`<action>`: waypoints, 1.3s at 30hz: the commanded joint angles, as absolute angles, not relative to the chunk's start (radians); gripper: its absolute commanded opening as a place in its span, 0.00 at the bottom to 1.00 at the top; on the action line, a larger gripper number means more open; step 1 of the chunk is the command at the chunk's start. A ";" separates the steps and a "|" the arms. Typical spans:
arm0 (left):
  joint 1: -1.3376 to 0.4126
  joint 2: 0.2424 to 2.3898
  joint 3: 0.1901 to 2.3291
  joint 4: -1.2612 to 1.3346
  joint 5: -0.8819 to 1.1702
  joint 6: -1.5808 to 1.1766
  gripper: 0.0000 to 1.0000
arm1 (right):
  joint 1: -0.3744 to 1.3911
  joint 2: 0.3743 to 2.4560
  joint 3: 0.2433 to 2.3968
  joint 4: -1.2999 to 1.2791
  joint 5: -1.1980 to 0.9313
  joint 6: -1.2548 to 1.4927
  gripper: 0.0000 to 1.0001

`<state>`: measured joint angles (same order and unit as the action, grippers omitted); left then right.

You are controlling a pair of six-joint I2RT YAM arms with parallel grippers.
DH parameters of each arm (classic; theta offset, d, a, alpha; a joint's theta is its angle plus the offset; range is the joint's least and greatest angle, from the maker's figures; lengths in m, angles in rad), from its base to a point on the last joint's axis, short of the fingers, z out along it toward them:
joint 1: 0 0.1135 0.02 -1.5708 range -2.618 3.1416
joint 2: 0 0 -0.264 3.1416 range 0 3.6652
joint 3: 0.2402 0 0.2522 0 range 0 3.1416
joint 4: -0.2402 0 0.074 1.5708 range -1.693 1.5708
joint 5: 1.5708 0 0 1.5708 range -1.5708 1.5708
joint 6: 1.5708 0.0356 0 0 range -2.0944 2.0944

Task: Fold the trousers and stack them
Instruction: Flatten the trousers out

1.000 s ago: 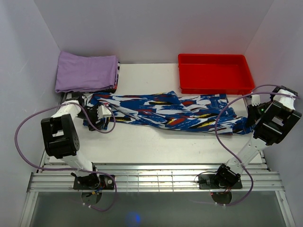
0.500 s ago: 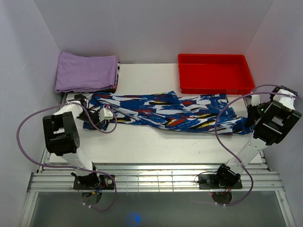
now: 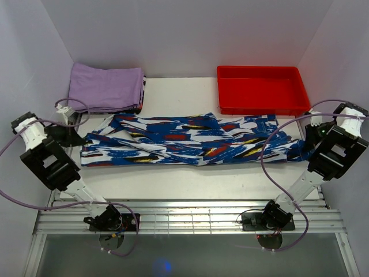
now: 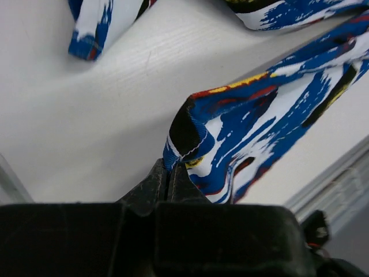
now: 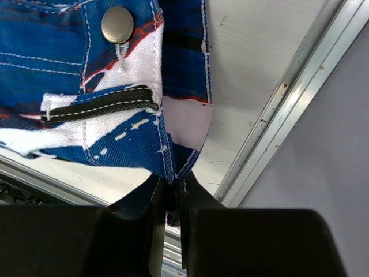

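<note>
**Item 1. Trousers (image 3: 184,138), long, soft fabric, royal-blue, white, red and black brush-stroke print.** They lie lengthwise across the middle of the white table (image 3: 173,176). The waistband is at the right end and the leg hems at the left. Ridges and overlaps show along the middle, and no fold is made yet. The stretch between the two arms looks meant to pull the cloth flat and straight before the first fold.

**Item 2. Left gripper (image 4: 168,176), black, two-finger.** It is clamped on the hem corner of one leg, with the jaws pressed together and cloth between them. The held corner rides above the table. The other leg's hem (image 4: 86,37) lies loose on the table beyond it.

**Item 3. Right gripper (image 5: 174,187), black, two-finger.** It is pinched on the waistband edge, just beside the metal snap button (image 5: 117,24) and a black belt loop (image 5: 101,104). It sits close to the aluminium rail (image 5: 277,115) at the table's side, probably as far out as the stretch allows.

**Item 4. Lilac-purple folded cloth (image 3: 104,86).** It lies at the far left corner, apart from the trousers, and is the top of the stack.

**Item 5. Red plastic tray (image 3: 259,89).** It sits at the far right, just beyond the waistband.
</note>
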<state>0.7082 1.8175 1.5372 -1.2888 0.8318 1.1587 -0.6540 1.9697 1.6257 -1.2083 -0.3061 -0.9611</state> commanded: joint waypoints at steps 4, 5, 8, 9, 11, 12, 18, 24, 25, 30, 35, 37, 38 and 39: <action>0.978 1.977 1.641 -1.404 0.914 0.764 0.00 | -0.799 1.914 1.654 -1.114 -0.167 -0.835 0.08; 1.011 1.994 1.673 -1.402 0.916 0.717 0.00 | -0.810 1.925 1.649 -1.108 -0.126 -0.818 0.08; 1.087 2.057 1.719 -1.402 0.879 0.699 0.00 | -0.834 1.954 1.625 -1.101 -0.066 -0.776 0.08; 1.094 2.074 1.721 -1.402 0.864 0.712 0.00 | -0.834 1.956 1.600 -1.095 -0.054 -0.775 0.08; 1.091 2.077 1.694 -1.385 0.832 0.735 0.00 | -0.833 1.951 1.498 -1.068 -0.025 -0.767 0.08; 1.080 2.075 1.680 -1.370 0.812 0.733 0.00 | -0.830 1.947 1.456 -1.054 -0.017 -0.767 0.08; 1.011 2.043 1.548 -1.206 0.625 0.721 0.00 | -0.825 1.850 1.166 -0.887 0.095 -0.827 0.08; 0.901 2.008 1.569 -1.065 0.588 0.660 0.10 | -0.822 1.818 1.123 -0.879 0.095 -0.857 0.08; 0.876 2.009 1.580 -1.051 0.566 0.654 0.24 | -0.822 1.830 1.138 -0.900 0.086 -0.857 0.15; 0.808 1.968 1.614 -1.025 0.541 0.632 0.77 | -0.819 1.798 1.241 -0.956 -0.041 -0.879 0.76; 0.808 1.846 1.596 -1.022 0.587 0.701 0.94 | -0.786 1.681 1.285 -0.966 -0.201 -0.946 0.78; 0.808 1.743 1.530 -1.044 0.609 0.825 0.89 | -0.773 1.637 1.279 -0.956 -0.212 -0.954 0.76; 0.805 1.714 1.493 -1.066 0.612 0.874 0.86 | -0.766 1.622 1.273 -0.951 -0.222 -0.980 0.74; 0.801 1.689 1.423 -1.090 0.594 0.970 0.82 | -0.761 1.606 1.266 -0.940 -0.219 -0.986 0.74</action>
<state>0.7967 1.8431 1.5158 -1.0420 0.5674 0.7643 -0.7731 1.6741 1.2362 -0.9924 -0.1436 -0.9268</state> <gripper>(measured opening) 0.836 0.744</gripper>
